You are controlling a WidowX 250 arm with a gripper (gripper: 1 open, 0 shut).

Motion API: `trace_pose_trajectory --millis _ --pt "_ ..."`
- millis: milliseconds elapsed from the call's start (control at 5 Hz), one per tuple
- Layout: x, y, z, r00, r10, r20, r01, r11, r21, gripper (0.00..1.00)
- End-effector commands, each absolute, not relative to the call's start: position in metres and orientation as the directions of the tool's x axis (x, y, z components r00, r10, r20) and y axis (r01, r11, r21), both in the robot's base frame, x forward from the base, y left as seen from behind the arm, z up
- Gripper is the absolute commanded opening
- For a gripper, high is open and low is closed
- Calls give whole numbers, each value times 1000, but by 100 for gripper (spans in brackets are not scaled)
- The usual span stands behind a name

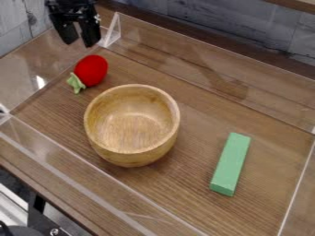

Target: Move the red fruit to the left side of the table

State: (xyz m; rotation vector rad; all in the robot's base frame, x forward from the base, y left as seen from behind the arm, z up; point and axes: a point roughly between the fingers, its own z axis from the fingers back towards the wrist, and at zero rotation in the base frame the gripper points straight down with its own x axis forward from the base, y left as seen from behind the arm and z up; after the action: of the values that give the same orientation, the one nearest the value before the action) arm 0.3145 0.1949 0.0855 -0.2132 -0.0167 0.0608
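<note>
The gripper [74, 37] hung with its black jaws spread wide and empty above the far left corner; the placing looked done, and only pulling clear seemed left. The table [185, 88] was brown wood-grain, the bowl [132, 123] pale turned wood, the green block [230, 163] long and flat-sided. The red fruit [88, 67], small and rounded, lay at the left, just beyond the bowl.

Red fruit [90, 66]: small rounded red toy strawberry, green leafy cap at its lower-left end, lying on its side on the table [185, 88], nothing gripping it. Sits near the left end of the tabletop, close to the left clear wall, apart from it. Table: brown wood-grain top, edged by low clear acrylic walls, seen at an angle, grain running diagonally across the view.
</note>
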Motion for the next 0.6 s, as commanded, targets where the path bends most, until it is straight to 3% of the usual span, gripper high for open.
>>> trace_pose_trajectory --millis 0,400 --pt "321 183 119 996 41 77 -27 984 -176 100" --pt "320 166 134 997 -19 79 33 984 -178 100"
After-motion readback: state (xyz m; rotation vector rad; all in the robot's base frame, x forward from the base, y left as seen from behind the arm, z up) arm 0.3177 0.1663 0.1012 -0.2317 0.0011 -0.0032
